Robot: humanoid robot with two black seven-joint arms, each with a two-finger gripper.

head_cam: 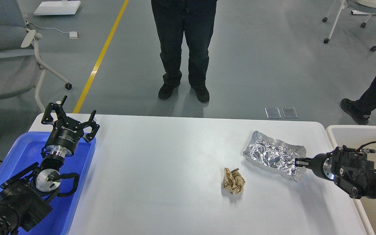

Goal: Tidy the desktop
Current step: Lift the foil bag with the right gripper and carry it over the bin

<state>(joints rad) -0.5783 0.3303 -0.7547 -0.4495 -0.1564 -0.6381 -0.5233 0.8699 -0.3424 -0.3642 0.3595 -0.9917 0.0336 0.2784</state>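
Note:
The white desktop (pixel 162 163) holds a crumpled silver foil tray (pixel 271 155) at the right and a crumpled brown paper ball (pixel 233 181) nearer the middle. My right gripper (pixel 300 161) comes in from the right and is shut on the foil tray's right rim, with that end tipped up a little. My left gripper (pixel 69 118) is open and empty, held above the far corner of the blue tray (pixel 18 156) at the desktop's left end.
A beige open bin (pixel 354 132) stands just past the desktop's right edge, under my right arm. A person (pixel 183 49) stands beyond the far edge. Another person's leg (pixel 370 88) is at the far right. An office chair (pixel 8 49) stands at the back left.

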